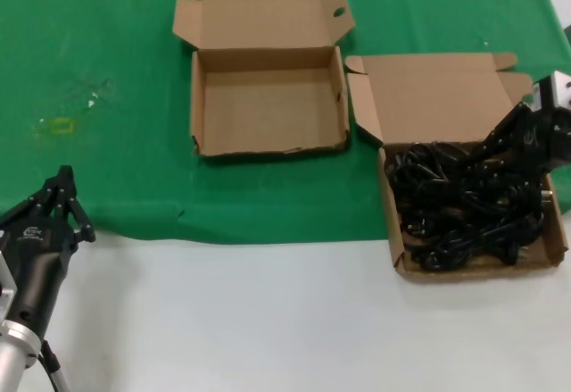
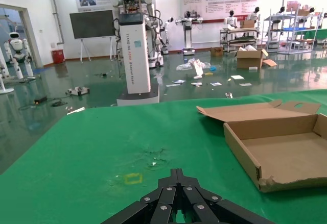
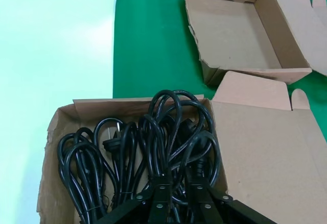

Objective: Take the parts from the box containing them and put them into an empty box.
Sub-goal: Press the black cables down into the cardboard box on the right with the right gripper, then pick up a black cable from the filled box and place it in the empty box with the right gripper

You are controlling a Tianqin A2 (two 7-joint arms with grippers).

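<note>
The box containing the parts [image 1: 437,88] is on the right with its broad lid open; it also shows in the right wrist view [image 3: 265,152]. Tangled black power cords [image 1: 455,209] fill its tray, and they show in the right wrist view [image 3: 127,147]. My right gripper [image 1: 489,153] is down in the tray's far side, its fingers nearly together on a cord bundle [image 3: 180,180]. The empty box [image 1: 268,97] lies open at centre, to the left of the full one, and shows in both wrist views [image 3: 230,30] [image 2: 286,152]. My left gripper [image 1: 64,178] is parked at the near left, shut and empty [image 2: 176,172].
A green cloth [image 1: 116,169] covers the far part of the table, and bare white table [image 1: 268,321] lies in front. A small yellow mark [image 1: 62,126] and scuffs are on the cloth at left. A narrow strip of cloth separates the two boxes.
</note>
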